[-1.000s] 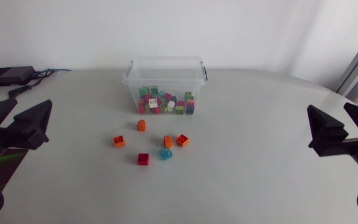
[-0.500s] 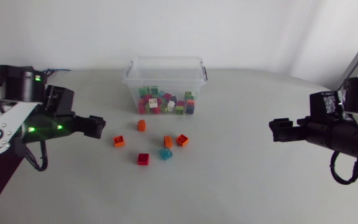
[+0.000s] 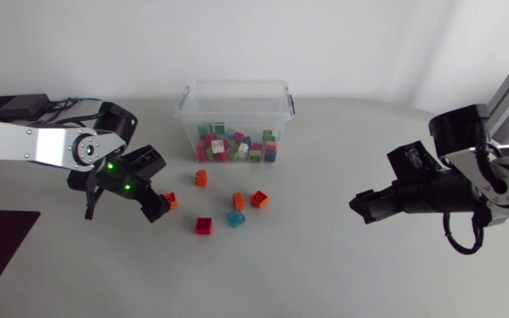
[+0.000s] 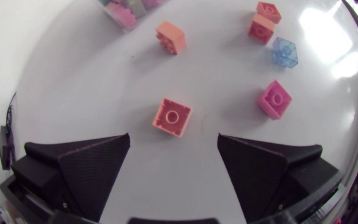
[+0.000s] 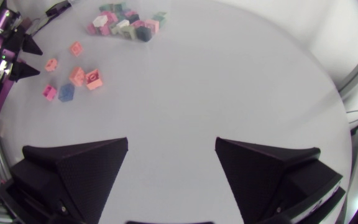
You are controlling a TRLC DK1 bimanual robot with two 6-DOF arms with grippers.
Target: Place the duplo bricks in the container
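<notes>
Six loose duplo bricks [image 3: 203, 225] lie on the white tabletop [image 3: 325, 265] around six o'clock of the clear plastic container [image 3: 235, 85], which already holds many. Within the last second our left gripper [image 4: 173, 138] has swung in from nine o'clock. It now hangs, fingers apart, over the square orange brick [image 4: 172, 116] at seven o'clock. Our right gripper [image 5: 171, 143], also spread wide, has come in from three o'clock and is well apart from any brick. We judge a first pick is next.
</notes>
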